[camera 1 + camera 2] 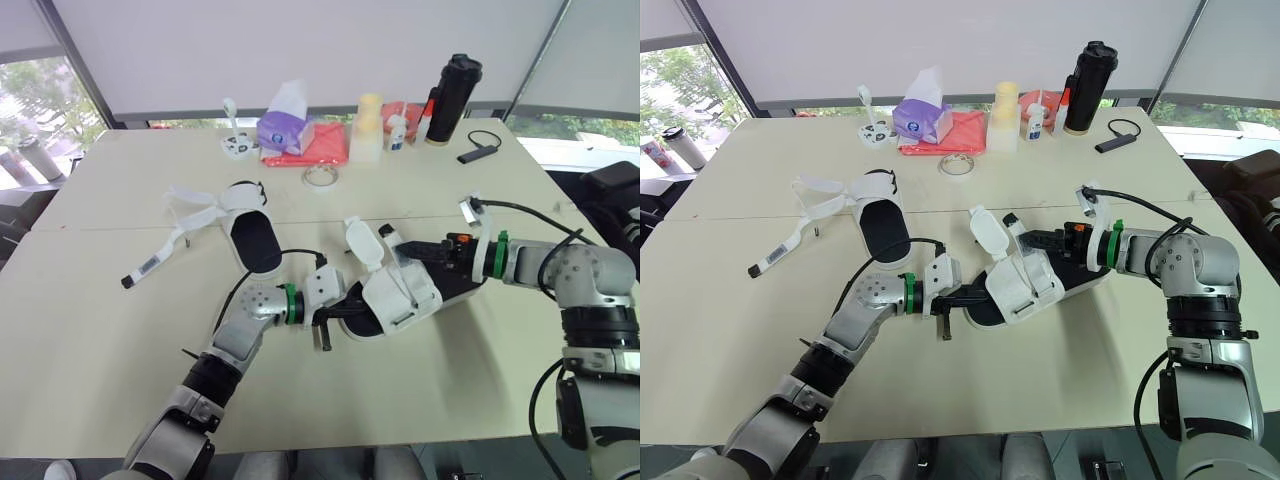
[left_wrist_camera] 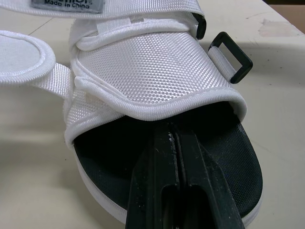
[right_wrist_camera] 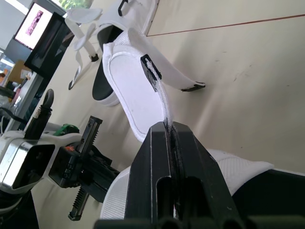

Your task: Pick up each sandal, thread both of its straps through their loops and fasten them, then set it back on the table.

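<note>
One white sandal [image 1: 400, 290] with a black footbed is seen about midway along the table [image 1: 110, 380], nearer its front edge than its far edge, held between the two arms. The left gripper [image 1: 335, 312] is pushed into the open toe end, its fingers [image 2: 157, 171] pressed together over the footbed with their tips under the rim of the white mesh upper. Whether anything is pinched between them cannot be told. A black buckle loop [image 2: 232, 57] is seen standing free at the side of the upper.

The right gripper [image 3: 169, 126] is closed on a white strap [image 3: 161, 93] of this sandal, which is drawn up out of the fingers to a black tip. A broad white flap [image 1: 362, 243] is raised just beside it.

The second sandal [image 1: 250, 235] is lying flat towards the left edge of the table, apart from the first, with its straps [image 1: 195, 210] spread out unfastened towards that edge. One of those white straps has a black tip [image 1: 150, 265].

Along the far edge are set a purple tissue pack [image 1: 285, 125] on a red cloth [image 1: 325, 145], a pale yellow bottle [image 1: 368, 128] and a black tumbler [image 1: 453, 95]. A roll of clear tape [image 1: 320, 177] is lying just in front of the cloth.
</note>
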Robot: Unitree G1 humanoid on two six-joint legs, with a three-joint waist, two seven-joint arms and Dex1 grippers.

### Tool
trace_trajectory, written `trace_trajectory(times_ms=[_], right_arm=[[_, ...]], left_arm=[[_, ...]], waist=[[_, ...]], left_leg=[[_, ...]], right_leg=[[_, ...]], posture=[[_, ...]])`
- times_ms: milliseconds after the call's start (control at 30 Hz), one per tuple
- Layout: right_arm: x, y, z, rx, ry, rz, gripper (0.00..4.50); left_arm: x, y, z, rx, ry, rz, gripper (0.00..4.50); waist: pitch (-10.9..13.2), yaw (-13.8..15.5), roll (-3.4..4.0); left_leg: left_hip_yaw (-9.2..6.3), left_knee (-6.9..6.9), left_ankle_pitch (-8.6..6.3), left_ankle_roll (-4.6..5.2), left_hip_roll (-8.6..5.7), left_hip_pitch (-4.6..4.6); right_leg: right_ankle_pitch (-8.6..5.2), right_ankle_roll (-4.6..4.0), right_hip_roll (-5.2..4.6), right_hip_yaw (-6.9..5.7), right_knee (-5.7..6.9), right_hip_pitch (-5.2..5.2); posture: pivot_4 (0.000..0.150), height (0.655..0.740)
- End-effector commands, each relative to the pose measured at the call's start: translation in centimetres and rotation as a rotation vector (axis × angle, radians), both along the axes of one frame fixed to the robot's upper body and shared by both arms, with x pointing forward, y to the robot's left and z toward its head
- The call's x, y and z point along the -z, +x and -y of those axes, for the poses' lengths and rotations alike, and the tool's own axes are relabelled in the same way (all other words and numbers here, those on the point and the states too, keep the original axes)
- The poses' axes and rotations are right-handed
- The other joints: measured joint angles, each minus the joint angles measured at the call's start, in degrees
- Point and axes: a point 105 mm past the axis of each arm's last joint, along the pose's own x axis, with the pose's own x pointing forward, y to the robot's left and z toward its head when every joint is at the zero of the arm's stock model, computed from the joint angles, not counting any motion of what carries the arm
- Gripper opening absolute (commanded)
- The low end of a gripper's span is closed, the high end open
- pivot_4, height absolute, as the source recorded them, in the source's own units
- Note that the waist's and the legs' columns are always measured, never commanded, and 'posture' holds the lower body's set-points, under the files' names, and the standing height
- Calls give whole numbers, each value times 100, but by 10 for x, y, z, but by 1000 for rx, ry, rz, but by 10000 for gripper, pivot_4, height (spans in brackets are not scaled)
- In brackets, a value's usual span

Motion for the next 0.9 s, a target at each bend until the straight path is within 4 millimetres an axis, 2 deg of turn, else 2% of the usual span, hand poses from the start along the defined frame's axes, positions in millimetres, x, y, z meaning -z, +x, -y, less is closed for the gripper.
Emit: trace_trajectory(times_ms=[33, 300, 467, 833, 900], right_arm=[[-10, 3, 0, -10, -12, 44, 502], [4, 3, -2, -24, -78, 20, 502], [22, 9, 1, 4, -192, -35, 502], [19, 10, 5, 9, -216, -38, 502], [17, 10, 6, 17, -207, -32, 6059]], left_arm=[[-1, -2, 1, 2, 0, 10, 0], [-2, -2, 2, 1, -3, 13, 0], [-1, -3, 2, -3, -6, 12, 0], [-1, -4, 5, -2, -13, 12, 0], [-1, -4, 5, -1, -12, 13, 0]], waist=[[0, 0, 0], [0, -1, 0], [-2, -18, 1], [-3, -76, 0], [-3, -75, 0]], left_leg=[[0, 0, 0, 0, 0, 0], [0, 0, 0, 0, 0, 0], [0, 0, 0, 0, 0, 2], [-2, 2, 0, 0, 0, 13], [-2, 2, 0, 0, 0, 13]], right_leg=[[0, 0, 0, 0, 0, 0], [0, 0, 0, 0, 0, 0], [0, 0, 0, 0, 0, 1], [0, 0, 0, 0, 0, 16], [0, 0, 0, 0, 0, 16]], posture=[[1500, 7400], [1500, 7400], [1500, 7400], [1500, 7400], [1500, 7400]])
